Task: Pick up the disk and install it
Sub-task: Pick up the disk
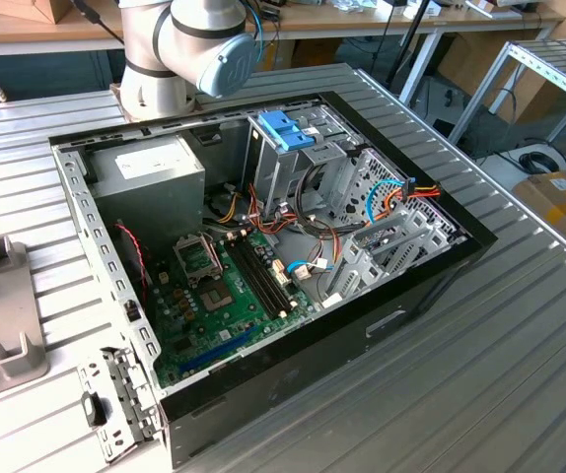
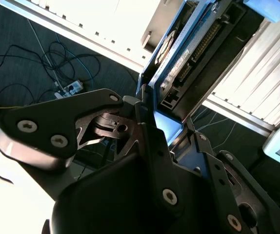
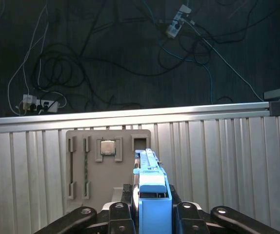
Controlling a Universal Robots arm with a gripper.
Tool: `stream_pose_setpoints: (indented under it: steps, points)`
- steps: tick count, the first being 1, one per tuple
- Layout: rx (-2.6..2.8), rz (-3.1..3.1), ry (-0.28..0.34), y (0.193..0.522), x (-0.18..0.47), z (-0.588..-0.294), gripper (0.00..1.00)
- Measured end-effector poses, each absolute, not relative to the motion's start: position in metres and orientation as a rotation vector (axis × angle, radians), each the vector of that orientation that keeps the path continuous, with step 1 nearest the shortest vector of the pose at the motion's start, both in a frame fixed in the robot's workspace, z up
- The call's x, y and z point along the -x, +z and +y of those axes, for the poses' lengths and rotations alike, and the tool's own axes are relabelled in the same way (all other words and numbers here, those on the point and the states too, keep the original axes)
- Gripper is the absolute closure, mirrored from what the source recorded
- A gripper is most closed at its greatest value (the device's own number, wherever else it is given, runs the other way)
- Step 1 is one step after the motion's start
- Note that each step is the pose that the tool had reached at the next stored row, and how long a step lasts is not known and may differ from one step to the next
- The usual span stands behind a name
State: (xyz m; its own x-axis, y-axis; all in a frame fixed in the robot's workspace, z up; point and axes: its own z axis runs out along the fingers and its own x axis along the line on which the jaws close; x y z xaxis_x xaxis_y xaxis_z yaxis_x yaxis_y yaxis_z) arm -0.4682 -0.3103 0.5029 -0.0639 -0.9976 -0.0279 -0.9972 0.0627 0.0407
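Note:
In both wrist views my gripper point(image 3: 152, 207) is shut on the disk point(image 3: 151, 183), a dark flat drive held edge-on with a light blue bracket along its edge. In the second wrist view the disk point(image 2: 189, 53) reaches out from between the black fingers point(image 2: 145, 141), and its connector edge and blue bracket tip show. In the first wrist view the held disk hangs over a grey holder plate point(image 3: 93, 168) on the ribbed metal table point(image 3: 218, 161).
An open computer case point(image 1: 441, 271) lies on the table with a motherboard point(image 1: 226, 296), a grey power supply box point(image 1: 150, 172) and a drive cage with a blue caddy handle point(image 1: 285, 131). The holder plate point(image 1: 2, 325) sits at the exterior view's left. Cables lie on the floor point(image 3: 106, 63).

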Motion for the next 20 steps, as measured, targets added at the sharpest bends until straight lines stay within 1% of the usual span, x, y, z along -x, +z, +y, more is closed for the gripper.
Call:
stream_pose_setpoints:
  steps: [20]
  points:
    - [-2.144,-2.285,-0.076,0.515,0.468,-0.31,0.63]
